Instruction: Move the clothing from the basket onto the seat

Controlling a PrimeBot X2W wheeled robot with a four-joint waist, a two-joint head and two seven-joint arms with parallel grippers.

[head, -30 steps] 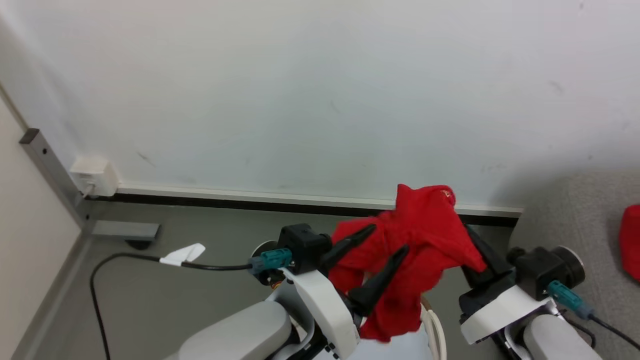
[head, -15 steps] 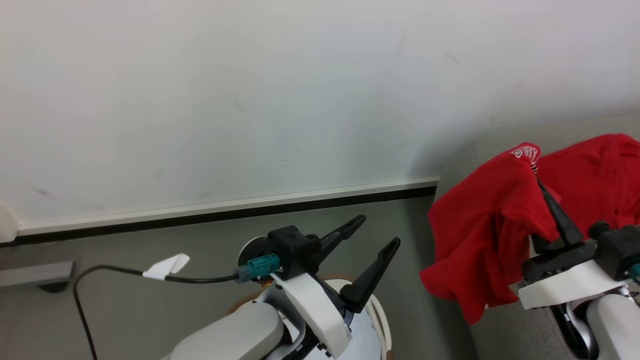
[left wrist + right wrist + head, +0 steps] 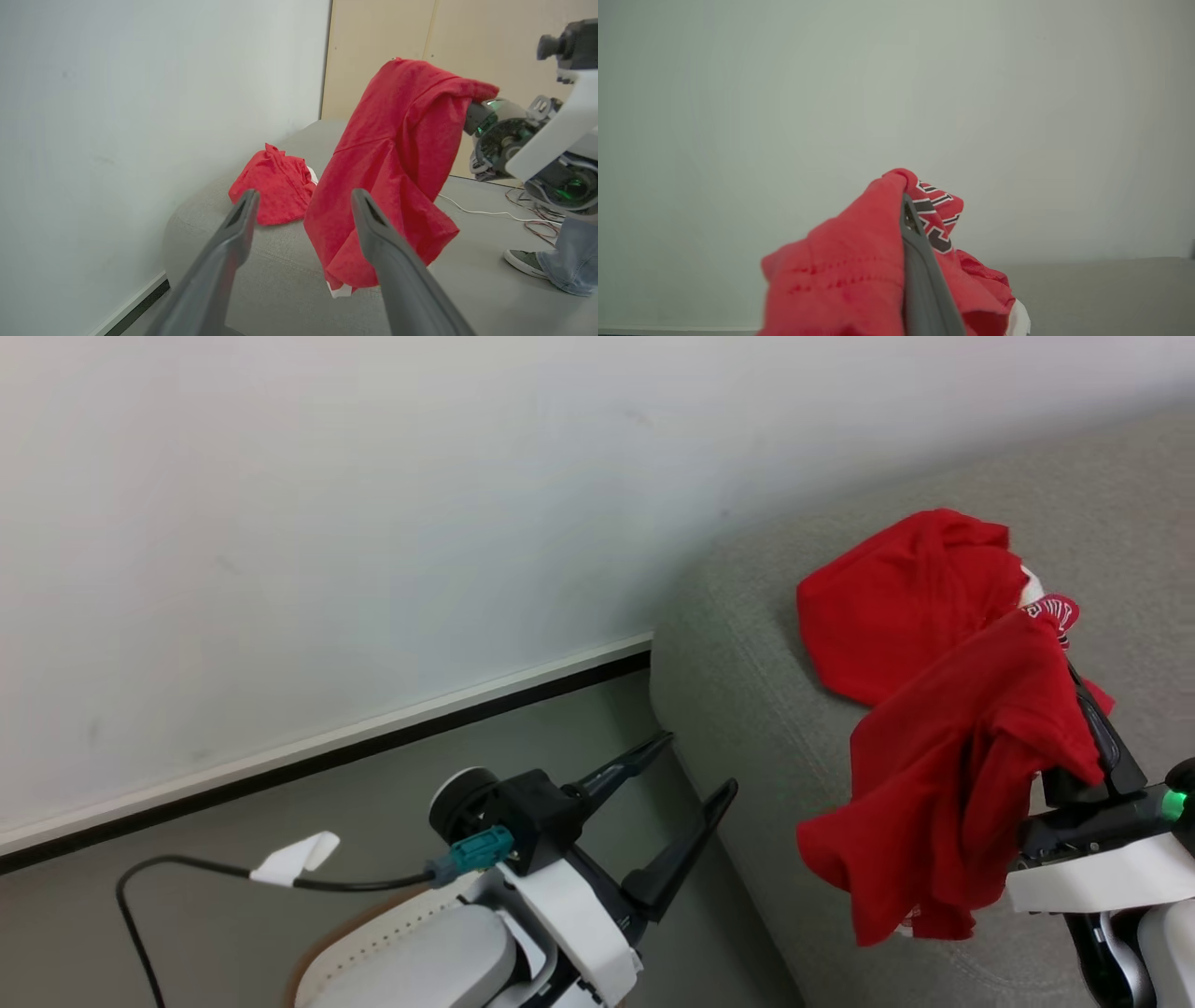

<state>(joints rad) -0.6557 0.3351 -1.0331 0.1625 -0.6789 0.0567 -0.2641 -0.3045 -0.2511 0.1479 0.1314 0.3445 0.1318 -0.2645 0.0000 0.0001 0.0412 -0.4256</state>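
Right tool (image 3: 908,205): clenched on a red garment (image 3: 952,775). You see one dark finger running up through the bunched fabric in the right wrist view, with black-and-white lettering just beside its tip. The cloth drapes over the tool and hangs down in folds, a white edge showing at the low hem.

The garment hangs over the seat (image 3: 747,691), near its rounded end. You can't tell from these views whether the hem touches the upholstery.

The other red garment (image 3: 896,607) lies crumpled on the seat, further back toward the wall (image 3: 373,523). In the head view the held piece overlaps it; the left wrist view shows the two apart.

Left tool (image 3: 700,763): released, fingers spread, nothing between them. It sits over the floor (image 3: 233,821) just beside the seat's end, pointing toward the seat.

Basket (image 3: 392,926): low in the head view, mostly hidden behind the left forearm. You get a strip of perforated white wall and brown rim; the contents can't be seen.

A black cable (image 3: 187,866) with a white tag runs to the left wrist. A person's shoe (image 3: 523,261) and a jeans leg stand on the floor beyond the seat.
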